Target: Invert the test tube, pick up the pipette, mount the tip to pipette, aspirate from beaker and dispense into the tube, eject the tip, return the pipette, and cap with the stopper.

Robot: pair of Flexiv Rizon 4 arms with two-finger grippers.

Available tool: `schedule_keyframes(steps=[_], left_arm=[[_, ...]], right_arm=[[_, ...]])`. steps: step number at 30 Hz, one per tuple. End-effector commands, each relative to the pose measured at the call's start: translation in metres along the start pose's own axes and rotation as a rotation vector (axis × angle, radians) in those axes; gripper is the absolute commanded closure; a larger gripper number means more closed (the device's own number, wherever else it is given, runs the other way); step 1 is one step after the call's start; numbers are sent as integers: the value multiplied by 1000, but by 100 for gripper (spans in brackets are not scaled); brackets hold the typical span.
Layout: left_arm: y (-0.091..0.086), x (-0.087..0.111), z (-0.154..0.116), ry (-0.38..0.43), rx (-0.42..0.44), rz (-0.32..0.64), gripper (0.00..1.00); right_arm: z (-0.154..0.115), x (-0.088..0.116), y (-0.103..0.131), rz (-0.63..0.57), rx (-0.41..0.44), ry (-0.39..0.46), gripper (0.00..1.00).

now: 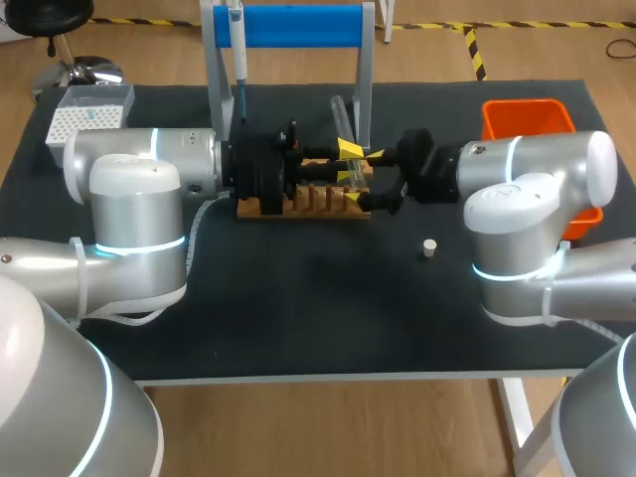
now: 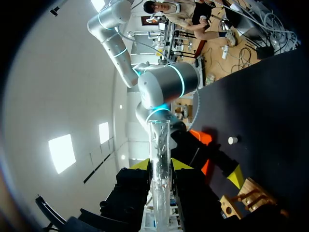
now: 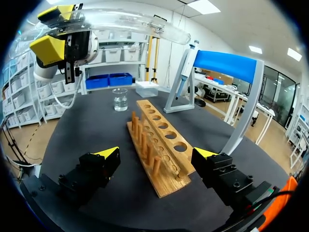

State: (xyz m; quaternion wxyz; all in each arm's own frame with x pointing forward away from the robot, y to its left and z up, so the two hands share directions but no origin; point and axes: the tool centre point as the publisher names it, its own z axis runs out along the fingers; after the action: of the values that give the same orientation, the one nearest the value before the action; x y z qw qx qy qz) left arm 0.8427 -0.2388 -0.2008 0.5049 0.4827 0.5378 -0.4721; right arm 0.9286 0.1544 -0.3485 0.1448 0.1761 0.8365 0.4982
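The left gripper (image 2: pixel 159 166) is clamped on the glass test tube (image 2: pixel 159 137), one yellow tip pressed against each side. The tube runs out ahead of the fingers, and liquid or droplets show inside it. From the right wrist view the tube lies nearly level, held high over the wooden rack (image 3: pixel 159 140).

The right gripper (image 3: pixel 157 153) stands with its jaws wide and nothing between them. It faces the near end of the rack, its fingers apart from the wood on either side.

On the dark table (image 1: pixel 298 308), taking the rack as the clock's centre in the head view:
- the small white stopper (image 1: pixel 429 247) lies alone at about four o'clock
- the orange bin (image 1: pixel 527 119) sits at two o'clock, near the table's far right edge
- the white tip box (image 1: pixel 89 114) is at ten o'clock, well apart
- the blue-barred stand (image 1: pixel 303 25) rises at twelve, with the pipette (image 1: pixel 238 50) hanging at its left end

The beaker (image 3: pixel 119 99) — clear, with a little liquid — stands just beyond the rack's far end.
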Motion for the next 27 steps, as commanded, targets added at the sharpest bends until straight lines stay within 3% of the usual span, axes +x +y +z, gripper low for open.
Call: schedule_keyframes(steps=[1, 27], left_arm=[[-1, 0, 1, 0, -5, 2, 100], [-1, 0, 1, 0, -5, 2, 100]], right_arm=[[1, -1, 1, 0, 6, 3, 0], [0, 0, 2, 2, -4, -6, 0]])
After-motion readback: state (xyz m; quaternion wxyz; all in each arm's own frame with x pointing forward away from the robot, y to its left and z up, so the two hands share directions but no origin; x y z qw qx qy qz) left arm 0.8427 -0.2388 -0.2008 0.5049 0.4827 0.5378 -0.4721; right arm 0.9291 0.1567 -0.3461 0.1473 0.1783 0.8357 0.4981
